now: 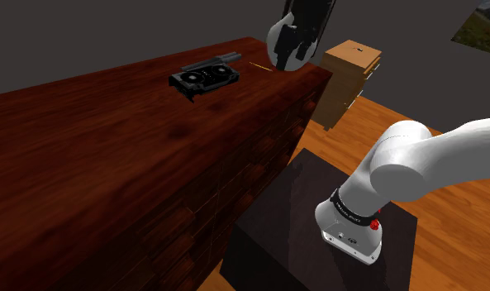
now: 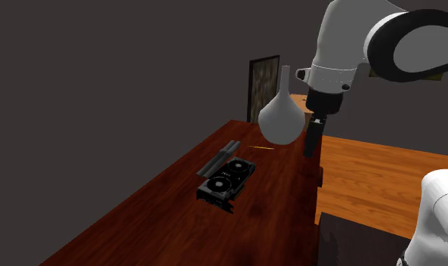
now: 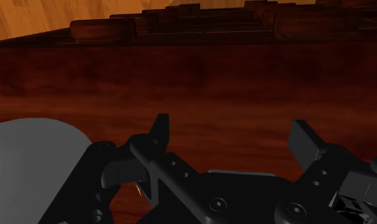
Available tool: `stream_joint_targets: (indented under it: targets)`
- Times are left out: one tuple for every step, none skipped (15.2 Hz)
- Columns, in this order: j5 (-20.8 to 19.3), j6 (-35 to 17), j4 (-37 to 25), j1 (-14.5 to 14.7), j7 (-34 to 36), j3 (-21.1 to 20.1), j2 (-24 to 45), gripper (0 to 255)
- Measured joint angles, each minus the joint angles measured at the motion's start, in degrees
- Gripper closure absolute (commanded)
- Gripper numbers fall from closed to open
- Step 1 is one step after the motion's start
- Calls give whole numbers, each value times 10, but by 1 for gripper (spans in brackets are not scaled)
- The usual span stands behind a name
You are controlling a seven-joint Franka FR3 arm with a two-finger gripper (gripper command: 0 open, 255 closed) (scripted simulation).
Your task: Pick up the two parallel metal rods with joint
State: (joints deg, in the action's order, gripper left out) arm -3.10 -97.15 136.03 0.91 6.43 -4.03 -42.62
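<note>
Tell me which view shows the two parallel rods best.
The second exterior view: the grey rods lie side by side, full length, beside the graphics card. The shoulder view shows them farther off, beyond the card.

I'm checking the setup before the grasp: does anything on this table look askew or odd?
The black graphics card seems propped at a slight tilt rather than flat on the table. A pale round-bellied vase stands near the table's edge, close beside the open pincer. The two grey rods lie flat.
</note>
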Motion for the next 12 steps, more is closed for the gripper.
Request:
stream_joint_targets:
  targets:
    - [0,0,0,0,0,0,0,0]
    - [4,-3,-6,-4,16,-7,10,0]
    - [10,-6,-17,-10,45,-18,28,0]
    - [16,-8,-29,-17,78,-30,46,0]
    - [21,-16,-36,-25,112,-41,65,0]
    - [25,-18,-57,-34,149,-53,92,0]
    - [30,-22,-74,-42,187,-66,116,0]
    - [33,-28,-94,-51,226,-79,146,0]
    - [34,-31,-112,-60,263,-88,170,0]
    - [35,-34,-128,-69,299,-95,194,0]
    - [35,-40,-145,-76,337,-105,220,0]
    - [33,-40,-166,-84,372,-111,245,0]
